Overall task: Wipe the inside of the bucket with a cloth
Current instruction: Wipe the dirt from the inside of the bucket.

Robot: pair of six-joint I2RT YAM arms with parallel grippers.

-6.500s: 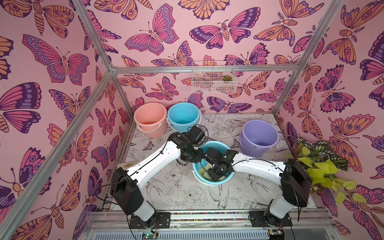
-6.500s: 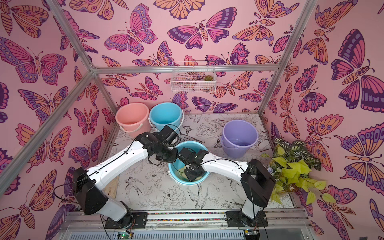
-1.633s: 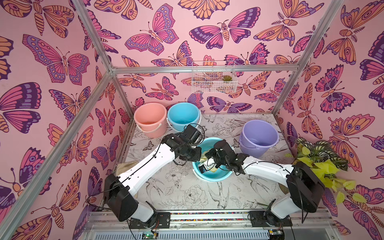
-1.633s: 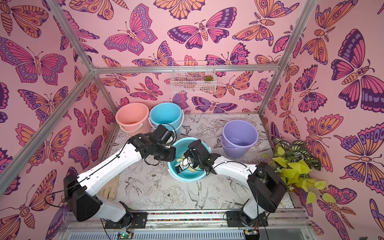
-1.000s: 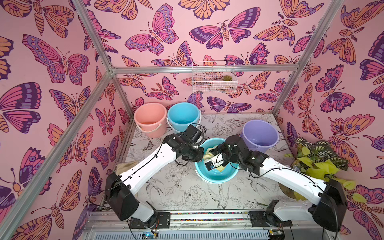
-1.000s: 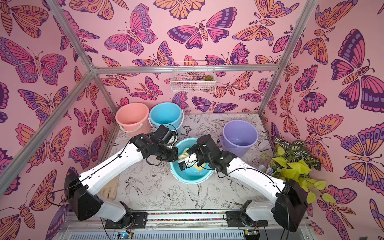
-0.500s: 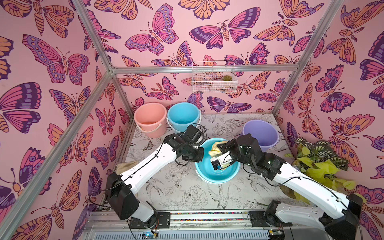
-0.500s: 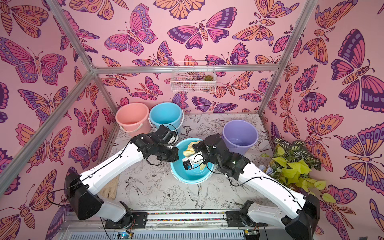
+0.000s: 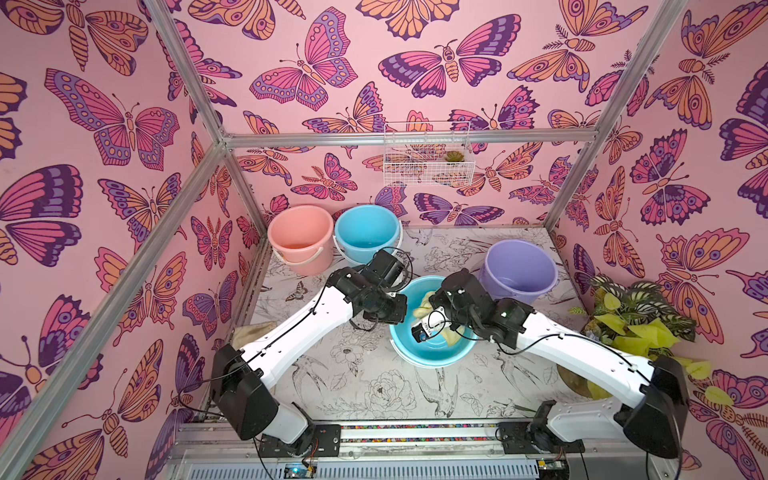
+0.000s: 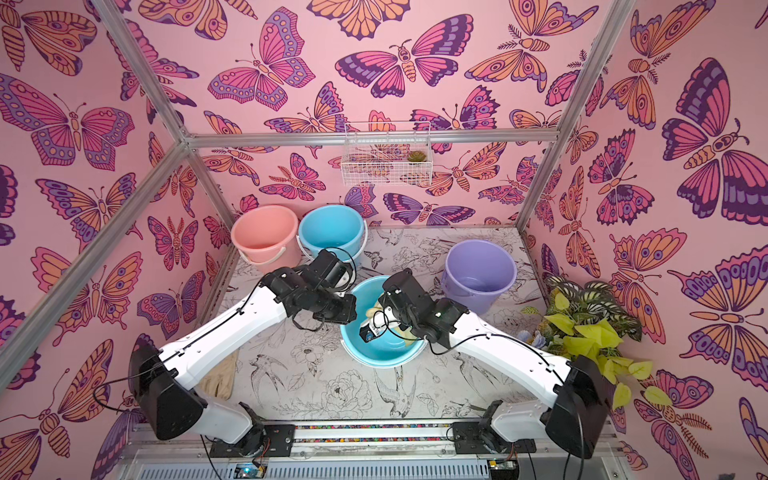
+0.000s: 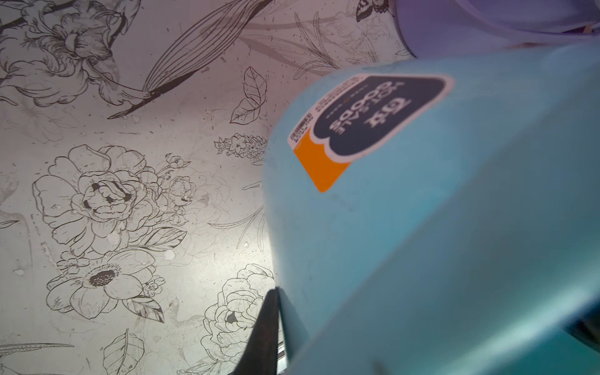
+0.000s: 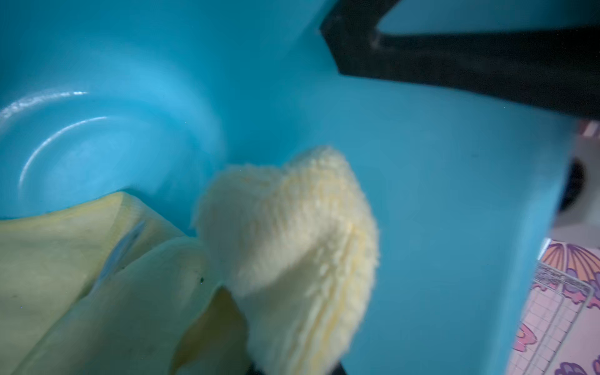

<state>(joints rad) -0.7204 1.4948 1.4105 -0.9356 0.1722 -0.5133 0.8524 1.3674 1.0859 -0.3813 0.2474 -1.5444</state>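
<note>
Two grippers share the work: the left gripper (image 9: 397, 308) clamps the rim of the tilted bucket (image 9: 432, 353), and the right gripper (image 9: 435, 308), closed on the cloth (image 12: 285, 233), holds it against the inner wall just ahead of its tips, so wiping seems under way, with the bottom probably left to do.

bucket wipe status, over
Left fingers shut on bucket rim. Right fingers shut on cloth, inside bucket. Purple bucket close beside right arm.

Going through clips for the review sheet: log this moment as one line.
step: wiping | left gripper: shut on teal bucket rim | right gripper: shut on yellow cloth, inside bucket
</note>
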